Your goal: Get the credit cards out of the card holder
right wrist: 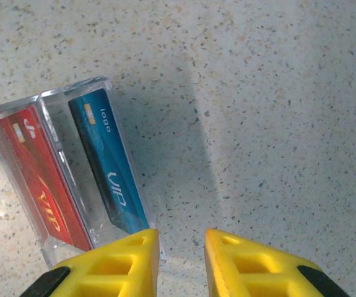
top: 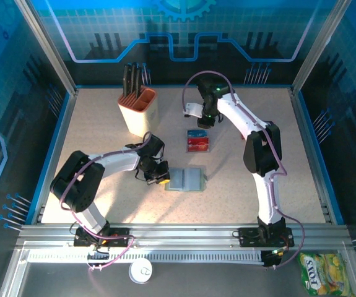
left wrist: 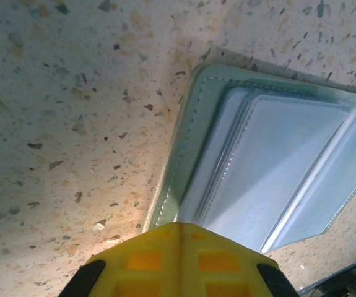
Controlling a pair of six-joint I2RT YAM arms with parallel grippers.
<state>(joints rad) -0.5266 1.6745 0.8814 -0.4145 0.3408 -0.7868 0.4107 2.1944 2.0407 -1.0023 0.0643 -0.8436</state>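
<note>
The grey-blue card holder (top: 187, 179) lies open flat on the table in front of the left arm; in the left wrist view its pale inner pockets (left wrist: 277, 161) face up. My left gripper (top: 160, 176) is shut, its yellow tips (left wrist: 181, 228) resting at the holder's left edge. A blue credit card (right wrist: 106, 164) and a red one (right wrist: 35, 176) lie in a clear tray (right wrist: 72, 90) at mid-table (top: 197, 141). My right gripper (right wrist: 181, 238) hovers open just beside the tray with nothing between its fingers; from above it hangs behind the tray (top: 204, 120).
A beige knife block (top: 138, 110) with dark handles stands at the back left. A green-yellow snack packet (top: 322, 272) and a white round lid (top: 140, 271) lie off the table in front of the arm bases. Blue walls enclose the table.
</note>
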